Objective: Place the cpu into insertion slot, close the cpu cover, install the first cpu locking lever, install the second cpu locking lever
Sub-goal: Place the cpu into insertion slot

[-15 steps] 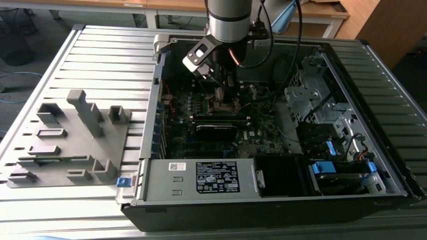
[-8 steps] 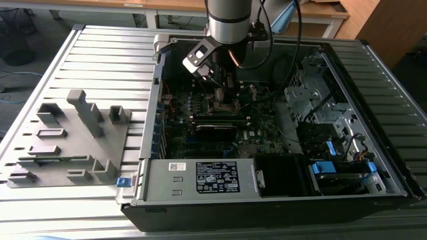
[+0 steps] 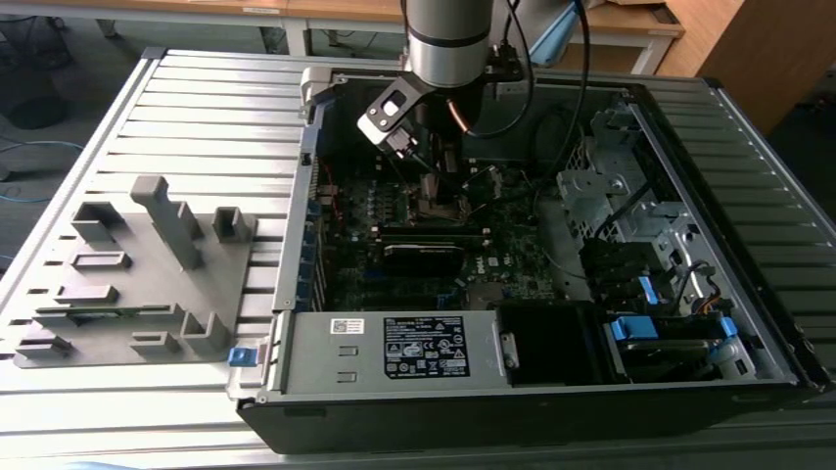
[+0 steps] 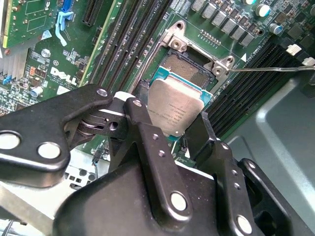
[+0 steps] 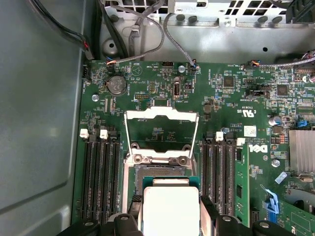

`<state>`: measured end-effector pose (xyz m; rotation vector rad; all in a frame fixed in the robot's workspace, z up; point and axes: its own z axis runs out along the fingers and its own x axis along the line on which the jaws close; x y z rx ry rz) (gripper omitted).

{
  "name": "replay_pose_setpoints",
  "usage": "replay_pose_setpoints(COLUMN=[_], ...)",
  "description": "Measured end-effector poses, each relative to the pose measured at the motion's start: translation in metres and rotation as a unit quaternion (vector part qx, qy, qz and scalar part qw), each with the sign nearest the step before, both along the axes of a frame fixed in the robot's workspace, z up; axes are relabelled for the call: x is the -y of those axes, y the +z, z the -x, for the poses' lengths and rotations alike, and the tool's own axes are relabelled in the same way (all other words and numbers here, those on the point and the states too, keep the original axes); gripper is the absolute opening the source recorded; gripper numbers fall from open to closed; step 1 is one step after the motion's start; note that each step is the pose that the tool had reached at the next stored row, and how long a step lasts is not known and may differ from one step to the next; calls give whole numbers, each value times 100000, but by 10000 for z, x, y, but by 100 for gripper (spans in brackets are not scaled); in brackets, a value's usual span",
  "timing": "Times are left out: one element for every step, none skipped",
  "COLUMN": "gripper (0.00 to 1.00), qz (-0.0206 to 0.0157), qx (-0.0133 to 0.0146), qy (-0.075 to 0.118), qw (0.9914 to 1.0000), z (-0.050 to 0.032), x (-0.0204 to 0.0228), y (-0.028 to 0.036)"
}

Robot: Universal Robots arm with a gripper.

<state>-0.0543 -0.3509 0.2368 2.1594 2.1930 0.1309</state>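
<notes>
— Black gripper (image 4: 171, 123) fingers, foreground: holding what?
— Clamped on the cpu (image 4: 177, 101) by its edges; chip sits over the insertion slot (image 4: 189, 69); cpu cover (image 5: 161, 114) stands open; upper centre of the exterior view.

A ribbed, silvery counter (image 3: 196, 108) is carrying two things. An open computer case (image 3: 523, 416) is lying across its middle and the exterior view's right. A grey holder plate (image 3: 124, 318) with upright blocks is sitting just beside it, on the exterior view's left.
</notes>
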Motion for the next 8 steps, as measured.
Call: replay_pose_setpoints(gripper=[54,54,54,54,54,54,54,54], qz=[2,-1,-2,-1,-4,-1,-7,-21], qx=[-2,-1,-2,-2,0,0,0,11], qy=[0,-2,-1,-1,-1,-3,-1,-1], qw=[100000,100000,100000,100000,100000,100000,100000,100000], z=[0,0,0,0,0,0,0,0], x=[0,0,0,0,0,0,0,-1], y=[0,0,0,0,0,0,-2,-6])
